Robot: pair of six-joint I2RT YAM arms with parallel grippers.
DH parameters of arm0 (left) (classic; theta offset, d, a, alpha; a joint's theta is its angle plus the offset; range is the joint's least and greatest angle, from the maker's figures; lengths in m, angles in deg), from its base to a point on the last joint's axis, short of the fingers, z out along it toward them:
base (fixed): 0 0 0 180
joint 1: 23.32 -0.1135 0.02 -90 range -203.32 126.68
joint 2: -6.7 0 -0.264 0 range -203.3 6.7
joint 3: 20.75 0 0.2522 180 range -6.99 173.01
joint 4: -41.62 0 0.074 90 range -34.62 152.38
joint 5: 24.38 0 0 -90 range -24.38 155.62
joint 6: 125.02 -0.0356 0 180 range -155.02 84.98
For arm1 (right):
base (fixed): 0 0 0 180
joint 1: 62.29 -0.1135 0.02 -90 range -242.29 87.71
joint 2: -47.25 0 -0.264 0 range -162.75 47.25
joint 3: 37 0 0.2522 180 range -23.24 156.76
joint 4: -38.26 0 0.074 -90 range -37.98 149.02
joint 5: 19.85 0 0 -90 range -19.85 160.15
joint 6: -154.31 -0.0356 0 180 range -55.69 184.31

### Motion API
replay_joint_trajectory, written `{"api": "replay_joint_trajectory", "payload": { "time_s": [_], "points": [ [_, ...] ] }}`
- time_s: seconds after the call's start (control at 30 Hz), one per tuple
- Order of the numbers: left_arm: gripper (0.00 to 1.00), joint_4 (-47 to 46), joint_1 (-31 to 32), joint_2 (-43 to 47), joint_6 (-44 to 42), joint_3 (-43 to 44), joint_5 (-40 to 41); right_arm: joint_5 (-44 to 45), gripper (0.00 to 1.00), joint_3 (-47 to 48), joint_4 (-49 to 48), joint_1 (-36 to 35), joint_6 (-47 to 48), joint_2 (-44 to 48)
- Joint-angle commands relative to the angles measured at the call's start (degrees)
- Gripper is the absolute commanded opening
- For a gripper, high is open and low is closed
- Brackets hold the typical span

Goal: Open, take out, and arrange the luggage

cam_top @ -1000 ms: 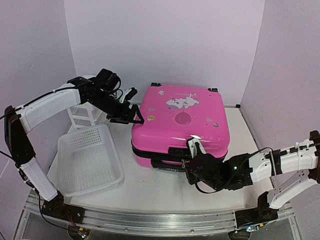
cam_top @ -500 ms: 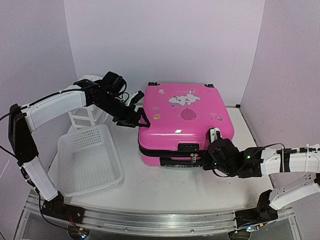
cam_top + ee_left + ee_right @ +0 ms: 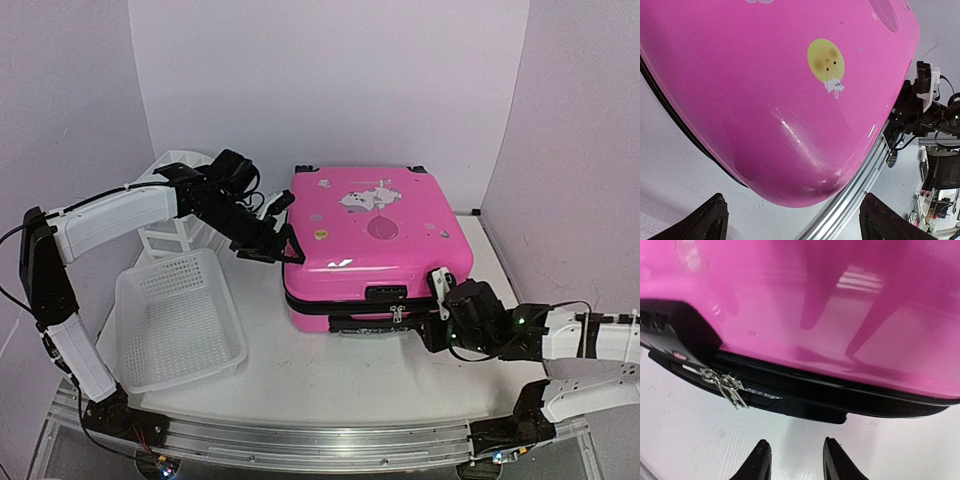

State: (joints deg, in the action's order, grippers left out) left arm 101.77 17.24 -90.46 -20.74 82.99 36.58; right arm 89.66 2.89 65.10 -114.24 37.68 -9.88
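1. Left gripper (image 3: pixel 272 243): fingers spread wide with nothing clamped. It was aimed at the left side of the luggage (image 3: pixel 370 235), and the rounded pink corner filled the left wrist view ahead of the fingertips (image 3: pixel 715 217). Could not tell whether they touched it.
2. Right gripper (image 3: pixel 796 460): fingers set to a narrow gap, with only bare tabletop between them. It sat low at the near right corner of the luggage, pointing at the black zipper band and just short of it.
3. Zipper pulls (image 3: pixel 729 388): two metal tabs hung together on the band, to the left of the right gripper's fingers.
4. Luggage: lay flat on the middle of the tabletop (image 3: pixel 330 375), reaching toward the far edge. The shell was shut and the stickered face was up. A round yellow sticker (image 3: pixel 826 60) sat near the left corner.
5. White mesh basket (image 3: pixel 135 330): at the near left of the tabletop, apart from the luggage.
6. White rack (image 3: pixel 160 238): near the far left corner, partly hidden by the left arm.
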Motion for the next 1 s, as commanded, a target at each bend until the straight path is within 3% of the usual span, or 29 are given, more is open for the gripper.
{"api": "replay_joint_trajectory", "payload": {
  "time_s": [0.0,0.5,0.67,0.97],
  "points": [
    [0.92,-2.2,0.1,1.3,-0.9,0.3,-1.3,-6.2,0.36,1.0,-9.2,0.0,4.4,-4.1],
    [0.94,-2.4,0.2,2.1,-0.8,-0.1,-0.5,0.0,0.31,-3.9,-23.3,-0.1,7.4,-6.3],
    [0.95,-2.5,0.4,1.8,-0.7,-0.2,-0.5,0.6,0.26,-3.7,-23.8,-0.1,8.7,-6.6],
    [0.94,-2.7,0.4,1.4,-0.6,-0.3,-0.5,-0.1,0.26,-3.1,-26.3,-0.5,8.4,-8.4]
  ]
}}
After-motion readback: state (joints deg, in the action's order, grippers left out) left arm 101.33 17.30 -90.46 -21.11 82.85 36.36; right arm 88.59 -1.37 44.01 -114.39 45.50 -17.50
